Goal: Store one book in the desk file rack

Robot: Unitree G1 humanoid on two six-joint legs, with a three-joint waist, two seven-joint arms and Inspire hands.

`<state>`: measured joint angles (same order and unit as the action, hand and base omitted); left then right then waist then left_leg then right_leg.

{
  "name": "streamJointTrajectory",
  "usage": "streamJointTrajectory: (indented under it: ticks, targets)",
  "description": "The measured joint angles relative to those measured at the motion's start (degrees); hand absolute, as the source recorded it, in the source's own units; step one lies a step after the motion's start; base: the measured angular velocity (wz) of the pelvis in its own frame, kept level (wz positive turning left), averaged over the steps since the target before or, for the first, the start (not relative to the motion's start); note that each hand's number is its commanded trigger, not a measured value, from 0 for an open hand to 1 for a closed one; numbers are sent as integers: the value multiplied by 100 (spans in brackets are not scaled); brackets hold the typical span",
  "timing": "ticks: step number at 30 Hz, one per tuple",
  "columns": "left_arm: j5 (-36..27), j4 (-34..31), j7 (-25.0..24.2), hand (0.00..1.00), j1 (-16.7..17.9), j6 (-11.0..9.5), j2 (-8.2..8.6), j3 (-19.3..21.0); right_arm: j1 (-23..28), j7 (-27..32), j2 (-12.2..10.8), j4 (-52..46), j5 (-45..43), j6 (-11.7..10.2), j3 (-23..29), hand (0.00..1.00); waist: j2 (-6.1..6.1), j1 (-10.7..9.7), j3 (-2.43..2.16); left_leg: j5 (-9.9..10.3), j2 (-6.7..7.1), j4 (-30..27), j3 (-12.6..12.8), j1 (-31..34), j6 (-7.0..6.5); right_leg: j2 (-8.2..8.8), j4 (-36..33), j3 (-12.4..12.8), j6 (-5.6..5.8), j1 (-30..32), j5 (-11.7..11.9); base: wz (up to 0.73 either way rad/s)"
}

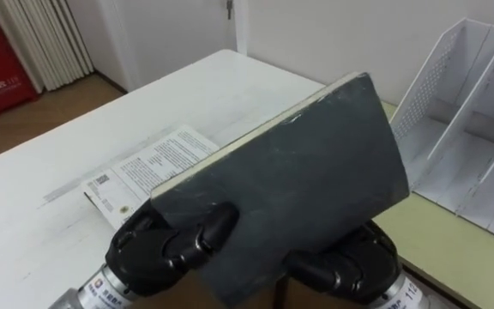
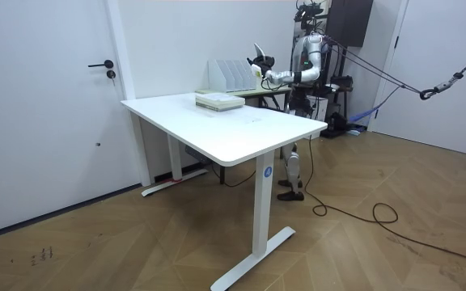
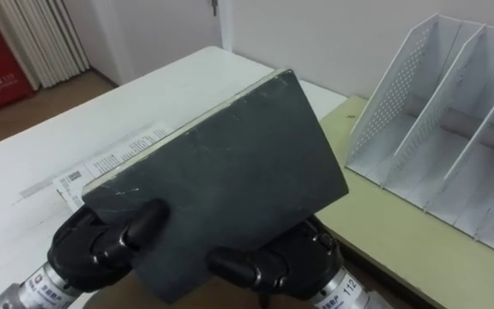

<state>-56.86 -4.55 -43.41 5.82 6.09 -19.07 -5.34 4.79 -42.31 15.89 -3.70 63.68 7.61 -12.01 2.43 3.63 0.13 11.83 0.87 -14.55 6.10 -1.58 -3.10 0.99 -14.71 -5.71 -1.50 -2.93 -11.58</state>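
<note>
Left eye view: left hand curled round tilted dark book, right hand open at its lower edge; file rack beside, right.

Your robot's left hand and right hand are black and shiny, with fat, round fingers. Behind each hand you can see a silver metal wrist with a white sticker and small dark print on it. In the room view your robot has silver-grey arms, a dark middle and pale lower legs. Straps run from its shoulders up and away. A dark cable trails from it over the floor.
</note>
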Motion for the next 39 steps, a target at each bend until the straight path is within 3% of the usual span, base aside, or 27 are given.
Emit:
streamJointTrajectory:
  ticks: [8,20,21,22,33,39]
  targets:
    - [5,233,8,100,49,186,16,15,-1,35,-21,-7,822,7,300,0,21,11,-17,-1,-4,3,15,-12,0,0,-1,5,-2,-9,1,0]
    - [7,233,23,100,49,228,23,16,-1,180,-102,-8,903,-2,453,0,-17,17,-17,-1,-8,6,42,-29,1,-4,4,21,-4,-5,0,0]
    - [7,233,23,100,49,228,23,16,-1,189,-107,-9,904,-2,453,16,-22,17,-16,-1,-8,6,43,-34,1,-3,5,21,-4,-5,0,0]
    - [8,233,23,100,49,228,23,16,-1,218,-113,-9,905,-2,453,100,-31,17,-12,-1,-8,13,45,-53,1,-3,9,20,-4,-3,0,0]
    - [17,233,20,100,51,228,29,90,62,217,-108,-162,905,-4,472,100,-16,120,-34,0,-20,94,161,-114,1,-3,91,59,-1,-33,10,-5]
    - [32,229,-145,100,49,229,30,69,84,214,-111,-172,885,0,465,100,53,123,-34,0,-21,121,161,-117,1,-6,86,56,1,-53,20,0]
